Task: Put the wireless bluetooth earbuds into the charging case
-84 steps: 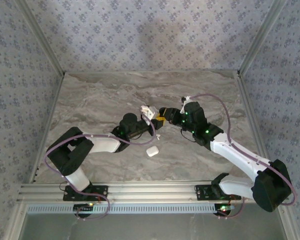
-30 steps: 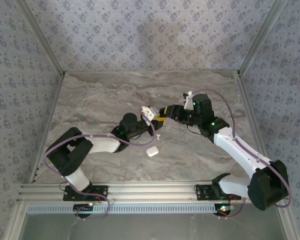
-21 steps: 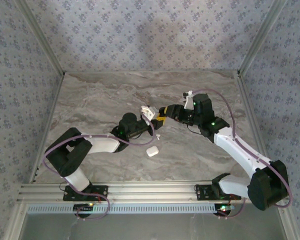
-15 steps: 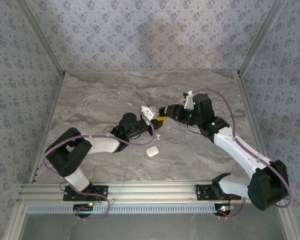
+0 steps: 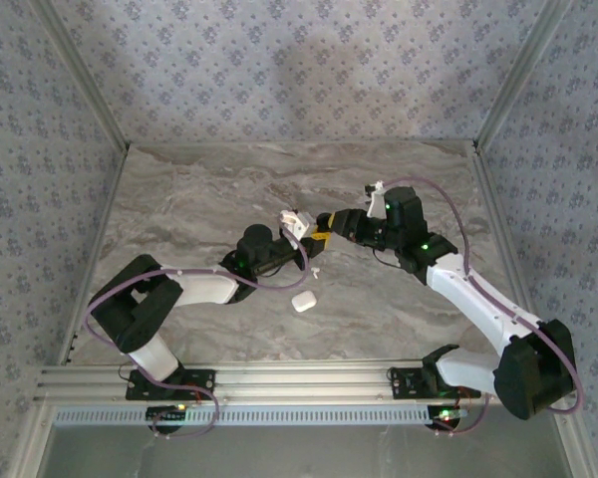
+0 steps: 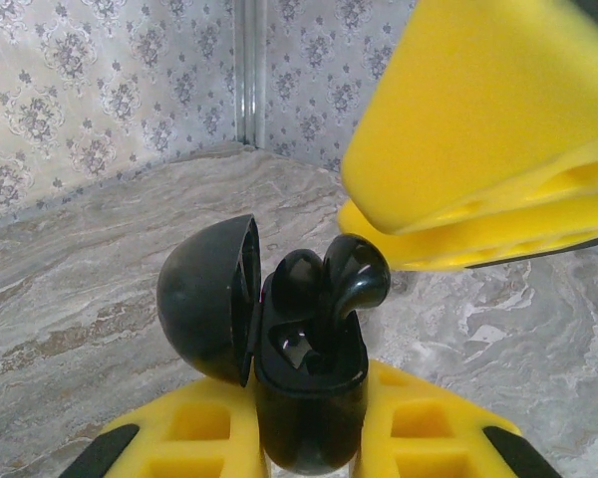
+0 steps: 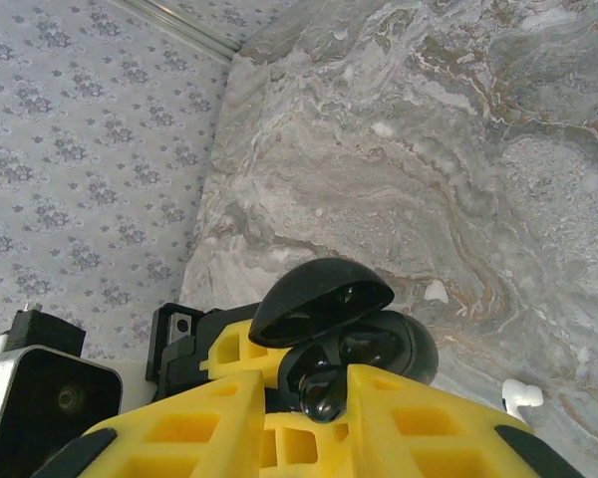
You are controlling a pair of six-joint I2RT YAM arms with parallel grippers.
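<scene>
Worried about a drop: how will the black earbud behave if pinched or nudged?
The earbud looks glossy and rounded, so probably slippery. Tiny, likely light. Its stem seems partly in the open case, so it may not tip.

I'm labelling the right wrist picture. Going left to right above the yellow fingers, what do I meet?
A black camera housing at the lower left → the black charging case, with its lid open → a white earbud lying loose near the right edge.
</scene>
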